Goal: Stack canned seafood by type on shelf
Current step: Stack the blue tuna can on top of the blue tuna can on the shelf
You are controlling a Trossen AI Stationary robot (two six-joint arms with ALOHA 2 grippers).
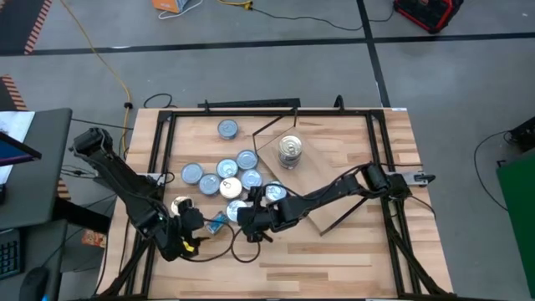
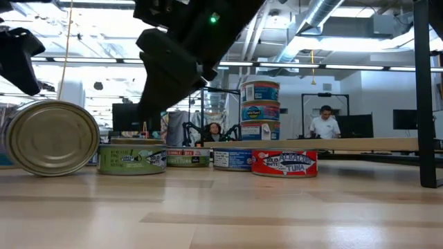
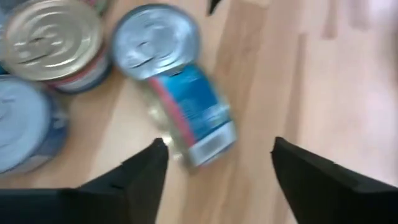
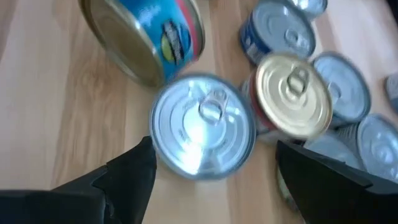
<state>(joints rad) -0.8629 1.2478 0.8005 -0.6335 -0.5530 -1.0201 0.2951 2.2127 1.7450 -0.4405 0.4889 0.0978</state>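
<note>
The blue-labelled tin lies tipped on its side on the plank tabletop, resting on its curved wall. Its body is a short flat cylinder: a blue paper label with a red band wraps the wall, and a plain gold disc closes one end. In the left wrist view its axis runs level with the table, with its flat ends facing left and right. In the high view the same tin shows as a small blue patch at the near-left edge of the cluster.

The cluster consists of flat round tins standing lid-up, mostly silver-lidded; one gold-lidded tin stands among them, touching its neighbours. A silver-lidded tin stands just beside it, between the fingers of the right gripper.

Beyond the cluster, the shelf, a light-wood board with a thin dark frame, carries a stack of three tins, upright with labels outward.

The left gripper stands with jaws wide, one dark finger on each side of the tipped tin's near curved wall, not touching it. The right gripper's jaws are also wide, holding nothing.
</note>
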